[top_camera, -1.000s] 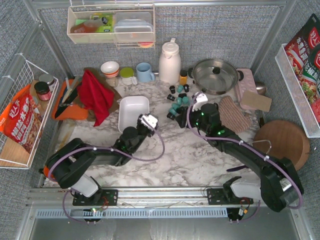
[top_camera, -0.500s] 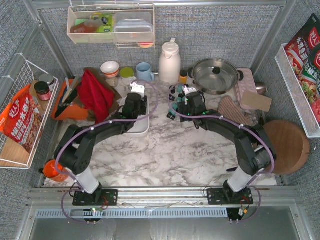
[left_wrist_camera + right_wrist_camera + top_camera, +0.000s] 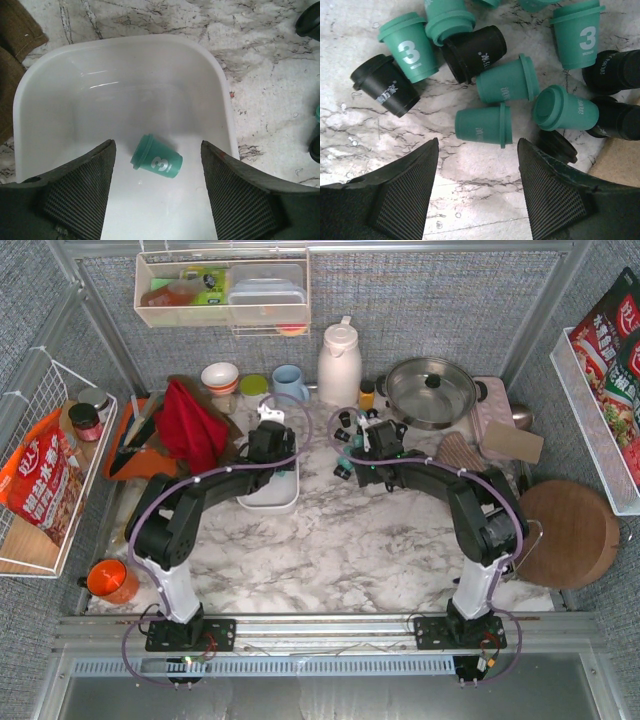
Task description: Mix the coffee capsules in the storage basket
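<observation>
Closest to me on the desk [image 3: 350, 550] there's an orange mug [image 3: 112, 580] by the left arm's base, plus a round wooden board [image 3: 565, 525] out on the right edge. Both arms are stretched well out toward the middle of the desk.

The left pincer [image 3: 157, 144] is over the far half of the storage basket [image 3: 125, 45], jaws wide apart and gripping nothing. One teal capsule [image 3: 157, 159] lies on its side on the basket floor, right between the two fingers with a clear gap on either side, white "3" facing up.

The right pincer [image 3: 478, 142] is spread open too, also empty. It's parked over the coffee capsules [image 3: 505, 82], which are in a loose heap on the bare desk just right of the basket. It's a mix of teal and black ones, most tipped on their sides and several touching. One teal pod lies sideways just past the gap between the fingers.

A red cloth [image 3: 190, 430] is bunched up left of the basket. Further back there's a blue mug [image 3: 290, 385], a white jug [image 3: 340, 365] and a steel pan [image 3: 430, 390] lined up near the rear wall.
</observation>
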You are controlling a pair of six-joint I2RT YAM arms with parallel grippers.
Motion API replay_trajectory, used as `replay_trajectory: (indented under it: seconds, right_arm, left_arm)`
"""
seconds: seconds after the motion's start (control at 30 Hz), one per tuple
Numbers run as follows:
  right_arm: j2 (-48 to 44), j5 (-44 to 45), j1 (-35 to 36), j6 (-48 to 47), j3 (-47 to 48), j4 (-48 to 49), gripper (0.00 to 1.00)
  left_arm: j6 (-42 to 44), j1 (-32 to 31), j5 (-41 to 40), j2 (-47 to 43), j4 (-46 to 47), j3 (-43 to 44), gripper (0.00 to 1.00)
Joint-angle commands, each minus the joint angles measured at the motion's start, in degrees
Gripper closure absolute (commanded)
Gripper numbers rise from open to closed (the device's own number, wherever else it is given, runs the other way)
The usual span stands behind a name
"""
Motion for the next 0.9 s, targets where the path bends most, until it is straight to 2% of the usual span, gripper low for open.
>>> replay_trajectory:
  seconds: [0.0,0.3,0.67,0.87]
  right_arm:
    - [1.2,-0.5,-0.6,0.4,1.1,-0.1,0.32]
    - [3.9,-0.6,-1.0,-0.4,2.8,0.7,0.35]
    - [3.8,-2.9,-0.9,-1.6,2.3,1.8,0.52]
    - [-1.5,-7.5,0.1,-5.2,-3.5,7.1,0.55]
  left_arm:
    - [-1.8,0.1,2.1,-2.4,1.7,-1.0,0.22]
    - [-1.6,0.0,8.4,-12.2,7.8,-9.2,0.22]
    - [3.4,-1.5,11.1,-15.9,9.4,-14.8,0.22]
    - [2.6,-1.6,14.2,-17.9,6.4,-13.9,0.22]
